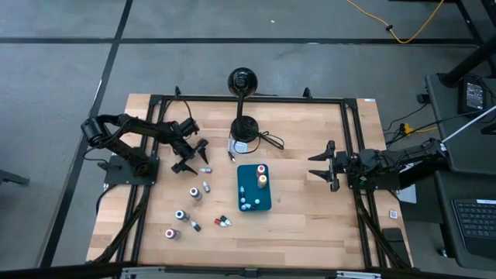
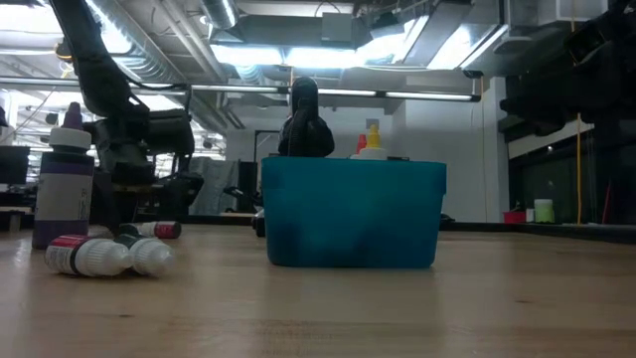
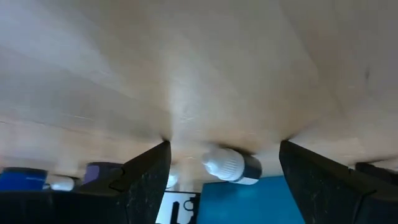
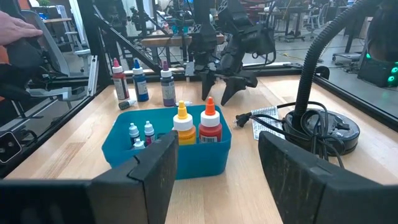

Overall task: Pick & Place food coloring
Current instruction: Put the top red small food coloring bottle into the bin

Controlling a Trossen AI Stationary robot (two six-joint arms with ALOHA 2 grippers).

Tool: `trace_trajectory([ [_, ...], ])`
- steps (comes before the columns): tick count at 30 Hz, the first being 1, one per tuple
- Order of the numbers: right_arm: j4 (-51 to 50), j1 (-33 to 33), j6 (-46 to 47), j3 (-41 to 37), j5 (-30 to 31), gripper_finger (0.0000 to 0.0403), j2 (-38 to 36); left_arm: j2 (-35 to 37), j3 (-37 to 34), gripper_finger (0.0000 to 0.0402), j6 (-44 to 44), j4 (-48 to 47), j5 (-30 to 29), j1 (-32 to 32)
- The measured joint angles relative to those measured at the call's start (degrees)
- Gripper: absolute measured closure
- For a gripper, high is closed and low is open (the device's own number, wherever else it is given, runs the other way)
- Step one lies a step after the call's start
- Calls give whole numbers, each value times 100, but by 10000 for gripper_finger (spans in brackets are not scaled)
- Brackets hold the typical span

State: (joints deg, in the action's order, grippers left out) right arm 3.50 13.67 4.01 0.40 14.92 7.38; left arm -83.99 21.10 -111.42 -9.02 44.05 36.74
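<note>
Several small food coloring bottles stand or lie on the wooden table left of the teal tray (image 1: 254, 195); two lie near the front (image 2: 94, 257). The tray holds an orange-capped bottle (image 4: 181, 124), a red-capped one (image 4: 210, 123) and a few tiny ones. My left gripper (image 1: 192, 155) is open, tipped down toward the table. A dark bottle with a white cap (image 3: 231, 165), also seen from above (image 1: 205, 168), lies on its side just beyond the fingertips, in line with the gap. My right gripper (image 1: 322, 163) waits open at the table's right side, pointing level at the tray.
A black stand with a round base (image 1: 245, 128) and a coiled cable sits behind the tray, with a plug and white tag (image 1: 232, 147) beside it. Upright red, blue and purple bottles (image 4: 140, 79) stand left of the tray. Bare wood lies right of the tray.
</note>
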Motion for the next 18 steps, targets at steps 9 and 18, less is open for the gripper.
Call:
trace_trajectory([
  [9, 0, 2, -1, 0, 0, 179, 0, 0, 2, 109, -397, 245, -147, -168],
  [18, 0, 0, 0, 0, 0, 179, 0, 0, 4, 110, -543, 293, -204, -216],
])
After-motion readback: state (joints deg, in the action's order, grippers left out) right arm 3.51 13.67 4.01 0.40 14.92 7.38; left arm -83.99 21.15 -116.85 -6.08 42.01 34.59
